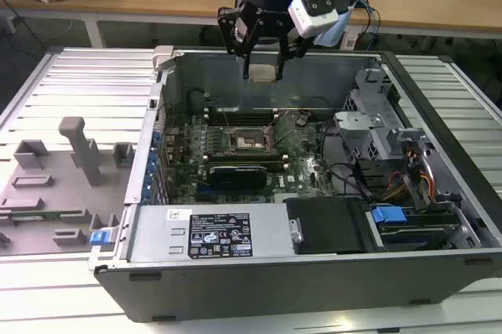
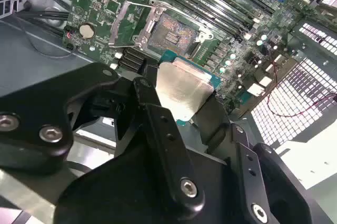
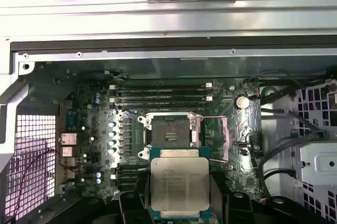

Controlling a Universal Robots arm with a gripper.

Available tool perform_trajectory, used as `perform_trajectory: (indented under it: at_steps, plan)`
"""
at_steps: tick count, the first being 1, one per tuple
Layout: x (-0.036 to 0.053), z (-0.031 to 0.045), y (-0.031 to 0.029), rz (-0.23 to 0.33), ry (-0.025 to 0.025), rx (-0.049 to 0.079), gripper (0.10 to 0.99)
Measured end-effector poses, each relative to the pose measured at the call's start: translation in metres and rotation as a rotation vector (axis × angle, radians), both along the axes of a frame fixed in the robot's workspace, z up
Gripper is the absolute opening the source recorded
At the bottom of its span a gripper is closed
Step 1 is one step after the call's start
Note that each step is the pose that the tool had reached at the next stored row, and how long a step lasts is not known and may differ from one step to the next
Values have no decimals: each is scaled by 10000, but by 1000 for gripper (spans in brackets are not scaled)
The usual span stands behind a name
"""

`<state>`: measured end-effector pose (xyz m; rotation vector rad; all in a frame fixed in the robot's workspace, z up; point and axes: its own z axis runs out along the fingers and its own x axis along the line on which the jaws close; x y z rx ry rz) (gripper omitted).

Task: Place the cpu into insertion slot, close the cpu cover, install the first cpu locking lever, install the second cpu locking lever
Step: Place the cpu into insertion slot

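Observation:
My gripper (image 1: 263, 67) hangs above the open computer case, shut on the cpu (image 1: 263, 74) by two opposite edges. In both wrist views the cpu (image 3: 180, 184) (image 2: 184, 88) shows its silver-grey metal top between the black fingers (image 2: 152, 105). The insertion slot (image 3: 169, 131) (image 2: 171, 33) (image 1: 249, 139) lies bare on the green board below, a little beyond the chip. The cpu cover (image 2: 138, 27) (image 3: 224, 137) is swung up, standing at the socket's side toward the round coin battery (image 2: 86, 31). A thin locking lever (image 2: 138, 4) sticks out raised beside it.
Long black memory sticks (image 3: 160, 95) run along the socket's far side. A grey drive cage (image 1: 369, 126) and cables (image 1: 416, 177) fill the case at the exterior view's right, with the power supply (image 1: 227, 232) in front. A grey fixture tray (image 1: 55, 185) lies outside at the exterior view's left.

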<state>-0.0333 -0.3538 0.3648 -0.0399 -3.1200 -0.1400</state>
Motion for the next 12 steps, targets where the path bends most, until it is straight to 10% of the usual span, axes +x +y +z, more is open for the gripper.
perform_trajectory:
  at_steps: [12]
  plan:
    - [0, -74, 0, -144, 0, -37, 541]
